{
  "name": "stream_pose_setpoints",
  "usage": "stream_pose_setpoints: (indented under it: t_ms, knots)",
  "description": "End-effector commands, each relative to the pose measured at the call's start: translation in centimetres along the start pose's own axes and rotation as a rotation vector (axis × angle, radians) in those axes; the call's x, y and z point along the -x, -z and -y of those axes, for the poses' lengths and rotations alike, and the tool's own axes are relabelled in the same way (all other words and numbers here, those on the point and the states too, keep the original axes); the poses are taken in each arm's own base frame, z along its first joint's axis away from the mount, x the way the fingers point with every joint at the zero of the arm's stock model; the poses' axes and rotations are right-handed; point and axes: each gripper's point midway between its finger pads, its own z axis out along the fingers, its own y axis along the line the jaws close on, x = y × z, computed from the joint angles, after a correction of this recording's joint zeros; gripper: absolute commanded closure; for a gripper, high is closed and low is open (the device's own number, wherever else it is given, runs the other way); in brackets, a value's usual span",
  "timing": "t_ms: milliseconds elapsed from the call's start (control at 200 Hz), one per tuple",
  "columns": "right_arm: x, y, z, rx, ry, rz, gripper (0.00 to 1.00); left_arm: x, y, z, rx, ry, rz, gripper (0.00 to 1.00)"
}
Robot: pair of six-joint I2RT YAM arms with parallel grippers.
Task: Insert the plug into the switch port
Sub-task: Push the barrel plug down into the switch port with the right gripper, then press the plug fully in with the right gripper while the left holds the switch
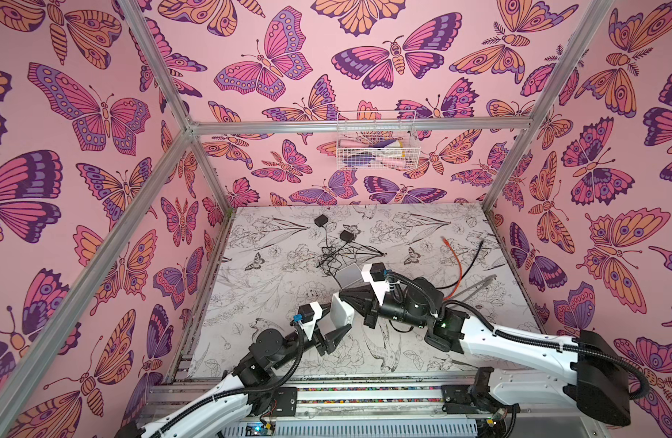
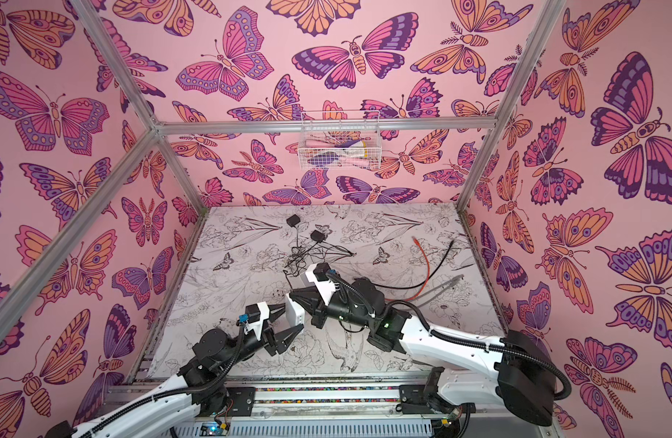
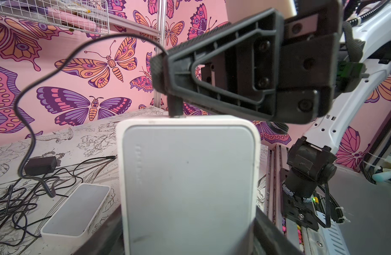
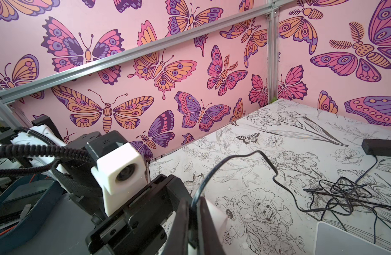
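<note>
Held plug [image 3: 175, 108] meets switch [image 3: 188, 176]
Your left gripper [image 1: 336, 319] clasps the switch, right gripper [image 1: 342, 294] pinches the plug; tangled cables [image 1: 334, 258] behind.

White rounded-corner switch [image 3: 188, 176], upright, raised clear of the desk [image 3: 90, 141], black barrel plug [image 3: 175, 108] end-on against its upper edge, seating not discernible, thin black cord [image 3: 16, 106] looping down to desk

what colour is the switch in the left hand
White switch with a grey face; best seen in left wrist view.
</note>
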Motion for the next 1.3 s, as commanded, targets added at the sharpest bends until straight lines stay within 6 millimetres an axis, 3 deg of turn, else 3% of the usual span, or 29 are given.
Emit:
stream_pose_setpoints:
  t_ms: [0, 621, 902, 1092, 1298]
  knots:
    - [-15.4, 2.2, 2.8, -0.119, -0.097, -0.501, 1.0, 16.8, 5.1, 4.3, -0.111, -0.205, 0.625, 1.0]
    - [-20.0, 3.7, 3.0, -0.174, -0.079, -0.661, 1.0, 18.6, 6.8, 4.8, -0.106, -0.244, 0.699, 1.0]
    - [-20.6, 3.7, 2.9, -0.182, -0.082, -0.671, 1.0, 19.6, 8.0, 4.4, -0.064, -0.248, 0.777, 1.0]
    - [-22.0, 4.5, 3.9, -0.272, -0.071, -0.748, 1.0, 20.1, 8.6, 4.3, -0.04, -0.273, 0.804, 1.0]
    - [-22.9, 5.1, 3.6, -0.264, -0.078, -0.777, 1.0, 20.7, 9.3, 4.4, -0.029, -0.289, 0.834, 1.0]
